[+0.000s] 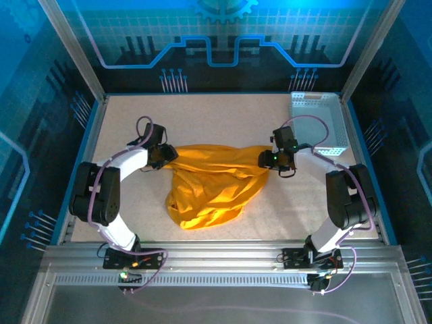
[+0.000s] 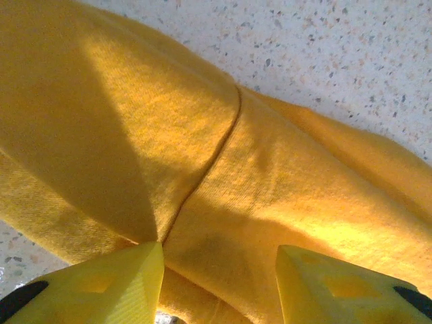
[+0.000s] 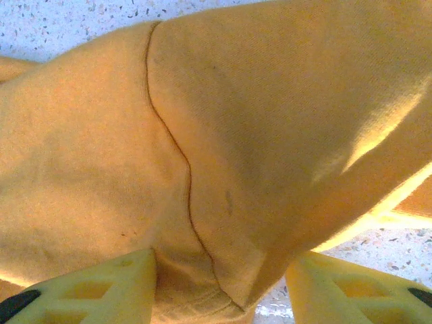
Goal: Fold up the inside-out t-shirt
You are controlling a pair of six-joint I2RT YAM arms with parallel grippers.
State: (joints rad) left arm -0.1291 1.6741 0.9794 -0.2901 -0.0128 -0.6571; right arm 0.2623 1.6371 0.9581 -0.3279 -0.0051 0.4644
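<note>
Pale basket, 2 o'clock. Inside-out t-shirt outside it, table centre, between open left gripper, 9 o'clock, and open right gripper, 3 o'clock.

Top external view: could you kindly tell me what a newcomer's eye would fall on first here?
The plain orange-yellow soft-fabric t-shirt stands out first, bunched in the middle of the speckled table. It is drawn into a ridge between the left claw and the right claw, with cloth at their open yellow fingers. A pale perforated plastic basket stands in the far right corner.
</note>
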